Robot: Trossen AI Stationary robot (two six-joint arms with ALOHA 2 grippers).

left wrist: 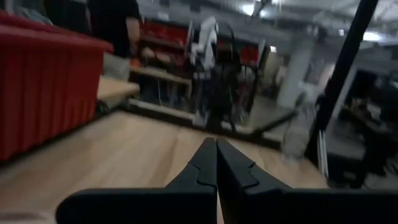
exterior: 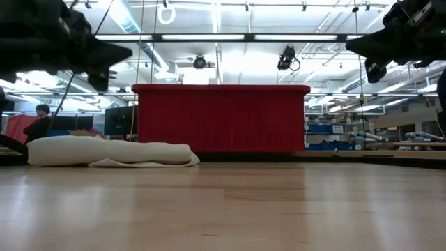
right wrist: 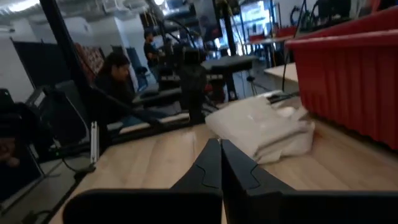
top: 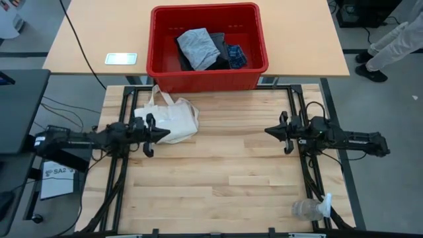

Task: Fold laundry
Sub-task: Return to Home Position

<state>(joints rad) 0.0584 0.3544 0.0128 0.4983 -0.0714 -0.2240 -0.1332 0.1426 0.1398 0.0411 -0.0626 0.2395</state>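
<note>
The laundry (top: 206, 49) lies bunched in the red bin (top: 165, 69) at the table's far edge: a light grey piece on top, a black one and a blue plaid one beside it. My left gripper (top: 168, 134) is shut and bare at the table's left side, held above the wood and pointing toward the right. My right gripper (top: 266, 130) is shut and bare at the right side, pointing toward the left. Each shows shut in its own wrist view, the left gripper (left wrist: 216, 142) and the right gripper (right wrist: 220, 143).
A cream tote bag (top: 173, 118) lies flat on the table's far left, just beyond my left gripper. A clear spray bottle (top: 310, 209) lies at the near right corner. The wood between the grippers is bare. People show in the room beyond the table.
</note>
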